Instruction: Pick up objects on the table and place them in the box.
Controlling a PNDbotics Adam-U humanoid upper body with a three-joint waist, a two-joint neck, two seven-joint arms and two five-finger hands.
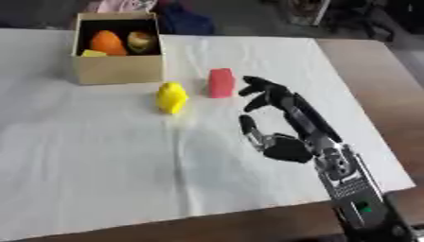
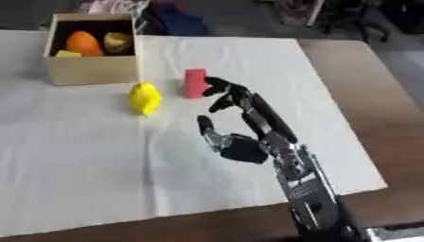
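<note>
A red block [image 1: 221, 82] stands upright on the white cloth [image 1: 108, 156], right of a yellow object [image 1: 172, 97]. My right hand [image 1: 281, 125] hovers just right of and nearer than the red block, open, fingers spread toward it and thumb apart below; it holds nothing. The cardboard box [image 1: 119, 68] at the far left holds an orange object [image 1: 107, 42], a brownish-yellow object [image 1: 142, 41] and a small yellow piece [image 1: 92, 53]. My left hand shows in neither view.
Bare brown table [image 1: 389, 90] runs along the right and front of the cloth. Dark items and cloth lie beyond the table's far edge, behind the box.
</note>
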